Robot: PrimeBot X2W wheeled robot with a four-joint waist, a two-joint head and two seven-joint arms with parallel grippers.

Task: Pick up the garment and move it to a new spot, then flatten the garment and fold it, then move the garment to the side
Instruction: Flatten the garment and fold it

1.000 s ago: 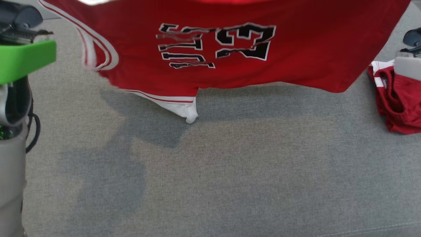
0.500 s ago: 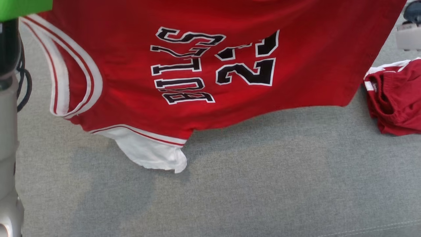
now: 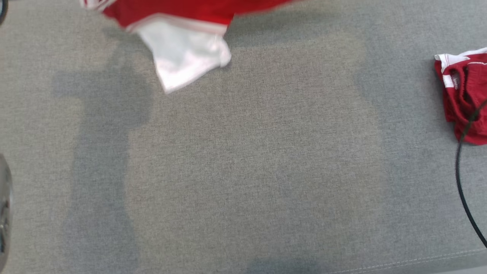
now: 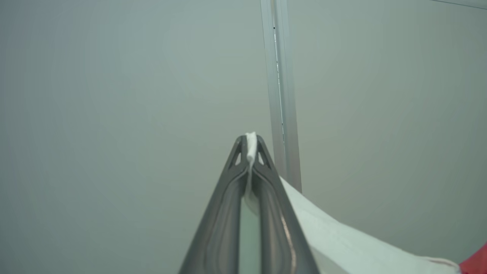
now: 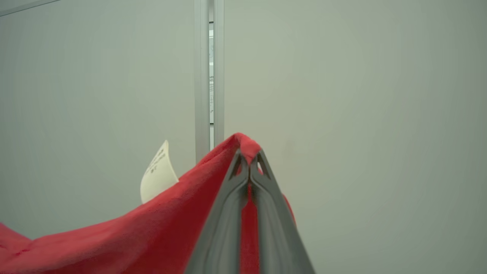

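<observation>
The garment (image 3: 182, 23) is a red jersey with white trim, held up in the air. Its lowest white corner hangs at the top left of the head view, just over the grey cloth surface (image 3: 243, 171). In the left wrist view my left gripper (image 4: 250, 139) is shut on a white edge of the garment (image 4: 342, 243), fingers pointing at a pale wall. In the right wrist view my right gripper (image 5: 249, 152) is shut on a red fold of the garment (image 5: 133, 236), with a white label (image 5: 158, 177) sticking up beside it.
A second red and white garment (image 3: 464, 95) lies crumpled at the right edge of the surface. A black cable (image 3: 462, 182) curves down past it. A seam (image 3: 399, 262) marks the surface's near edge. A pale wall with a metal strip (image 4: 281, 95) stands ahead of the wrists.
The garment has moved almost out of the head view; half a second ago its printed front hung across the top. The picture has shifted too, and the green-padded left arm has left the frame.
</observation>
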